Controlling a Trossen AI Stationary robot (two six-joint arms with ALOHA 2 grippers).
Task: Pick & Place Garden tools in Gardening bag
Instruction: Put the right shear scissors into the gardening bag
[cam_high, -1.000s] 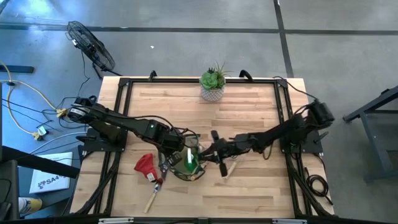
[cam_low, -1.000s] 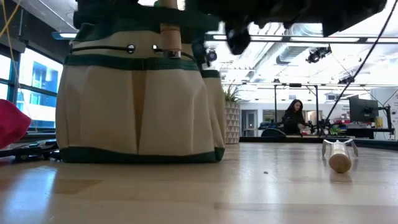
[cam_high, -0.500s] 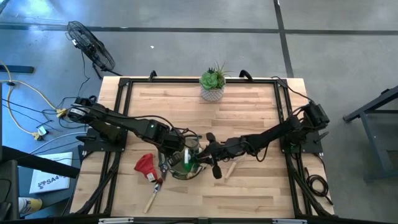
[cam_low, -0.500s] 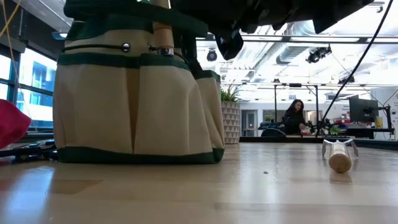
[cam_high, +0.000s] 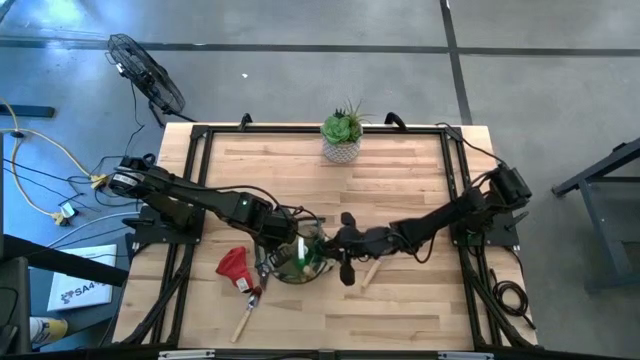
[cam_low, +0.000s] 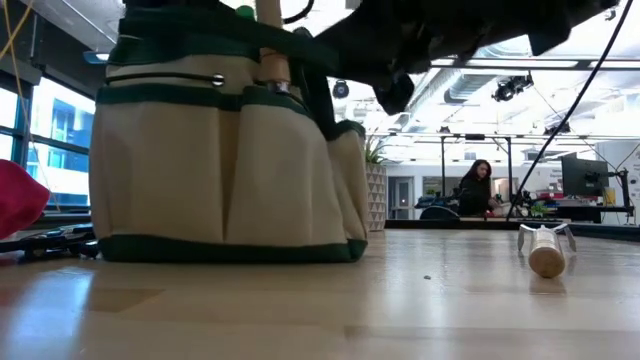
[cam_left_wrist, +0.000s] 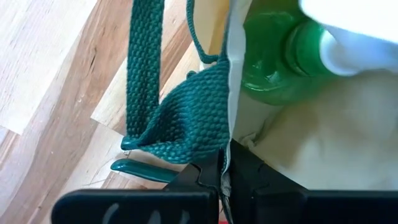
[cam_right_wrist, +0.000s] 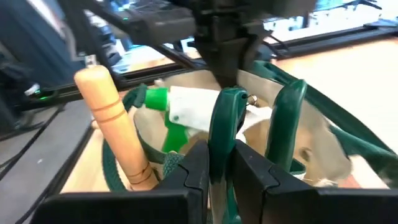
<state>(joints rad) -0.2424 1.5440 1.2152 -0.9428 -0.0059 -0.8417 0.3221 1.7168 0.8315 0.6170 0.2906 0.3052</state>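
Observation:
The olive-tan gardening bag (cam_high: 300, 262) stands on its base on the table's near middle; it also shows in the low view (cam_low: 220, 150). A green spray bottle (cam_right_wrist: 177, 113) is inside it, and a wooden tool handle (cam_right_wrist: 115, 127) stands up at its rim. My left gripper (cam_high: 285, 243) is shut on the bag's rim. My right gripper (cam_high: 335, 246) is shut on a green-handled tool (cam_right_wrist: 227, 118) over the bag's opening. A red glove (cam_high: 233, 264) and two wooden-handled tools (cam_high: 246, 318) (cam_high: 370, 270) lie on the table. My left gripper pinches the bag's dark green rim band (cam_left_wrist: 205, 121) between its two fingers, beside a loop handle's root, one finger on the inner side and one on the outer. The bag stands on the table. My right gripper pinches one green handle of the tool (cam_right_wrist: 222, 140) between its two fingers; the fingers come level from the table's right. The tool is being lowered into the bag's opening; its working end is hidden.
A green succulent in a white pot (cam_high: 343, 135) stands at the far edge. A dark tool with a green handle (cam_left_wrist: 143, 168) lies on the table by the bag's left side. A black frame (cam_high: 200, 135) rims the table. A person (cam_low: 475, 190) sits far behind.
My right gripper has come down a little with the green-handled tool at the bag's opening. The bag's top has shifted and leaned a little while my left gripper keeps hold of the rim.

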